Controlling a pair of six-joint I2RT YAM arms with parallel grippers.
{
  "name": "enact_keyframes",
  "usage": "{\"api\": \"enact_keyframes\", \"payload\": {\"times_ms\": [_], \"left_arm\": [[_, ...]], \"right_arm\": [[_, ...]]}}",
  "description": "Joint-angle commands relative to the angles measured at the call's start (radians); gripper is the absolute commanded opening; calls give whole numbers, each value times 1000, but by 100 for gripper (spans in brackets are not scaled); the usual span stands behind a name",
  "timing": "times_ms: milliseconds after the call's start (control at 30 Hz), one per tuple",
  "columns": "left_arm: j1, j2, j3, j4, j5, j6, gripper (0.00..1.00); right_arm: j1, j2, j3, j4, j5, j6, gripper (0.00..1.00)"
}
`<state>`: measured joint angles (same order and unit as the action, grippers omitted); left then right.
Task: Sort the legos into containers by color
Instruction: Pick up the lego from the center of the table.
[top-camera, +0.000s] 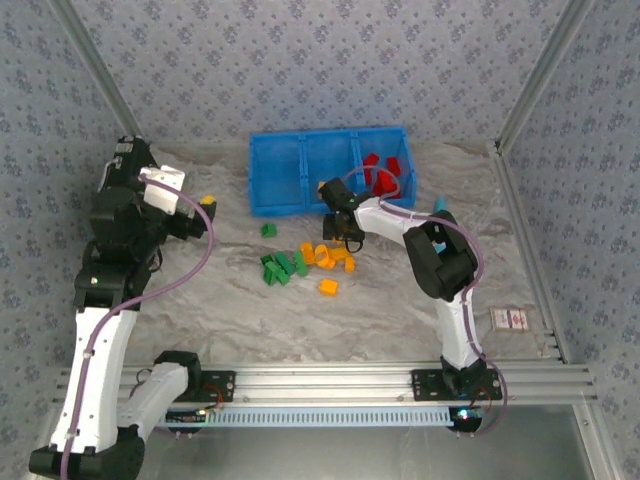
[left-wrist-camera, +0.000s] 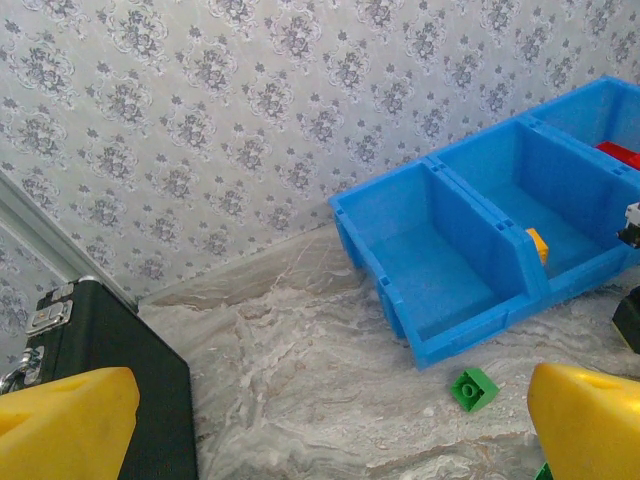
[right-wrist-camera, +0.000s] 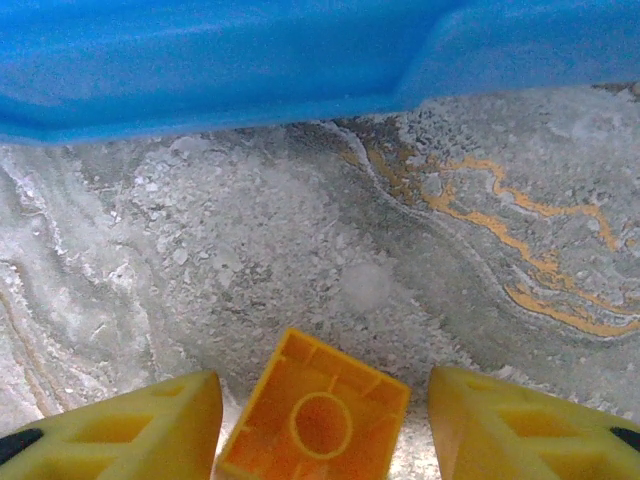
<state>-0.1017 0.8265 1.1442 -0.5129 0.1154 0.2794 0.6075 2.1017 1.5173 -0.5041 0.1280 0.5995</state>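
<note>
Right tool (right-wrist-camera: 320, 400) sat open astride an orange lego (right-wrist-camera: 315, 428) on the desk (right-wrist-camera: 420, 250) just before the blue bin (right-wrist-camera: 200, 60), unclamped, likely aligned for pickup; left tool (left-wrist-camera: 325, 410) hung wide open, empty.

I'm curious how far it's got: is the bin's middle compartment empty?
No, an orange brick lies inside the middle compartment of the bin, as the left wrist view shows.
</note>
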Motion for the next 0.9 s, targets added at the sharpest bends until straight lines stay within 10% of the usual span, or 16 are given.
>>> {"api": "enact_keyframes", "payload": {"times_ms": [0,400,867], "left_arm": [[-8,-4,15,12,8,9,100],[-12,2,12,13,-7,15,100],[0,58,-2,17,-29,30,100]], "right_arm": [[5,12,11,-19,19,11,50],[-10,-71,10,-64,21,-52,30],[-88,137,544,-205,7,-233,29]]}}
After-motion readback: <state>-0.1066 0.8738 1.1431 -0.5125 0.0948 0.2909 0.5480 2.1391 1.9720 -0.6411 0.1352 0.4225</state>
